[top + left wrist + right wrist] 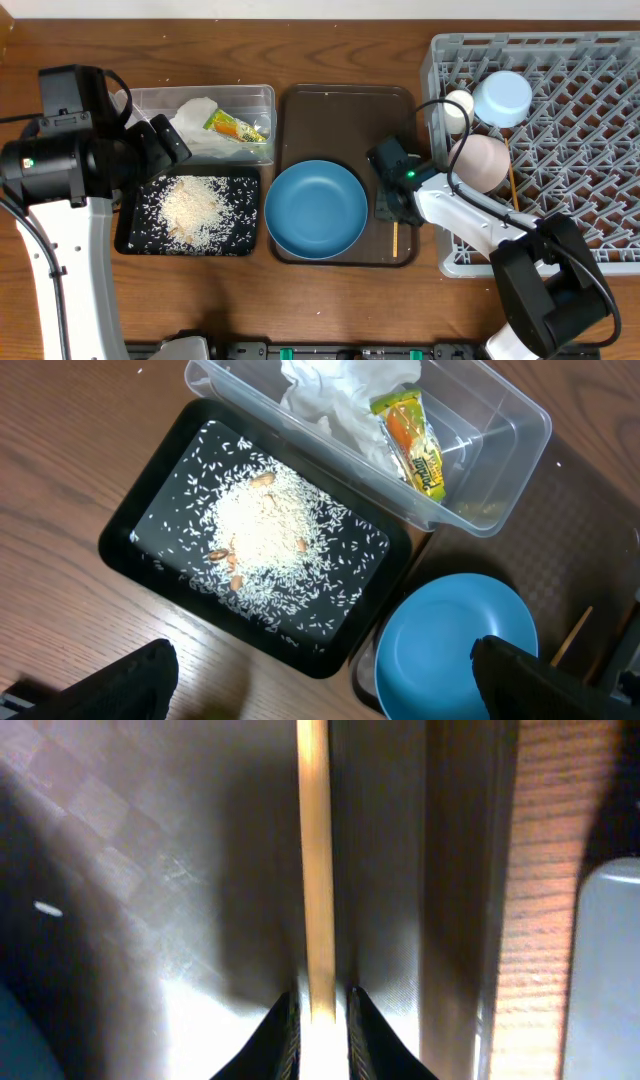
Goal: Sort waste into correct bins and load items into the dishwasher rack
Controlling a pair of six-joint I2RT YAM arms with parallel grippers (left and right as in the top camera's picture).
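My right gripper [393, 205] is down on the brown serving tray [345, 110] and closing on the end of a wooden chopstick [315, 870], which also shows in the overhead view [395, 238]. A second chopstick [513, 185] lies in the grey rack [590, 200] with the light-blue bowl [502, 97], cream cup [459, 106] and pale bowl [480, 162]. The blue plate [316, 208] sits on the serving tray. My left gripper [330, 695] is open and empty above the table by the black tray [150, 510], which holds rice [265, 525]. The clear tub [520, 420] holds the napkin [340, 400] and wrapper [410, 445].
The serving tray stands between the bins and the rack. The rack's left wall is close to my right arm. Bare wooden table lies in front of the black tray and along the front edge.
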